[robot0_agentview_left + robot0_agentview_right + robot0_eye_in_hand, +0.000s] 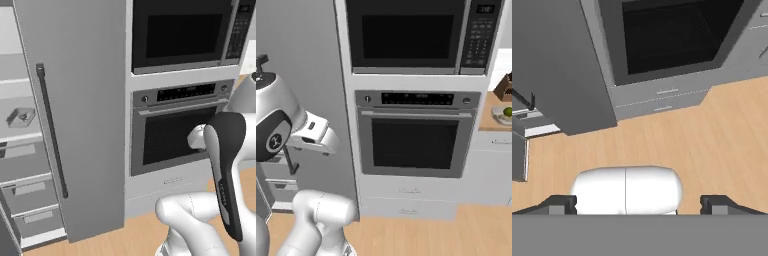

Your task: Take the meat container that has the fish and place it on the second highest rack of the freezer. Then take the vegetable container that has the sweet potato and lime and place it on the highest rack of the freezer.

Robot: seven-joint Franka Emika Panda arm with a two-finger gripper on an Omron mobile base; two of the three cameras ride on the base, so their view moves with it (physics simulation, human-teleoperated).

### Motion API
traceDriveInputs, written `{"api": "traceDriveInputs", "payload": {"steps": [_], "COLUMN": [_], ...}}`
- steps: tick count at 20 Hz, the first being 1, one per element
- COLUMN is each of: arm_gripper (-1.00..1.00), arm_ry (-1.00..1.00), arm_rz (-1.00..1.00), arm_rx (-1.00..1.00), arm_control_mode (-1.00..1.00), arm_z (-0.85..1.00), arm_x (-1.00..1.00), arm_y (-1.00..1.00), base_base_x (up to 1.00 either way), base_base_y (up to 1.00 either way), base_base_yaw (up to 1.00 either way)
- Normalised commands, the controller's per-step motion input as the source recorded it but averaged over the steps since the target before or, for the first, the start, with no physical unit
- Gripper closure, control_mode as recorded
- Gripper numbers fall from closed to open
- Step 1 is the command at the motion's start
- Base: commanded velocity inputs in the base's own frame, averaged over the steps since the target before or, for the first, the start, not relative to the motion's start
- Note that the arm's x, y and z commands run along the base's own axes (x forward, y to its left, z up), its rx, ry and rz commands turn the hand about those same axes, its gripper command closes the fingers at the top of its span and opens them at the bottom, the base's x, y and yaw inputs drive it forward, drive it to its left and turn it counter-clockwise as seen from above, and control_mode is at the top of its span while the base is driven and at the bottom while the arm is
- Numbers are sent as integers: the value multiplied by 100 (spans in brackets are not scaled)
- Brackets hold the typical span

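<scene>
The meat container rested on a pale shelf inside the freezer, in the left base view; a small pale piece lay in it, probably the fish, though it was too small to identify. The shelf stood above the grey drawers, which suggested the first placement was already complete. The freezer door stood swung open, the long black bar handle being on the closed door beside the freezer, so the shelves remained reachable for the second container.

The vegetable container sat on the wooden counter at the far right of the right base view, with the lime visible as a green ball in it (the sweet potato could not be made out). It was well apart from the freezer, beyond the oven and the microwave above it.

The gripper pointed down at the wooden floor, jaws spread wide with nothing between them. This empty, open posture suited a transit toward the counter. The judged next step was to reach that tray
</scene>
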Motion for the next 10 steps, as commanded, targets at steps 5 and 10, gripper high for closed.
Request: {"api": "traceDriveInputs", "payload": {"steps": [5,10], "arm_gripper": [-100,-100], "arm_ry": [0,0], "arm_rz": [0,0], "arm_rx": [0,0], "arm_control_mode": [100,100], "arm_z": [0,0], "arm_x": [0,0], "arm_y": [0,0], "base_base_x": [60,82], "base_base_y": [-88,-59], "base_base_yaw": [-25,1]}}
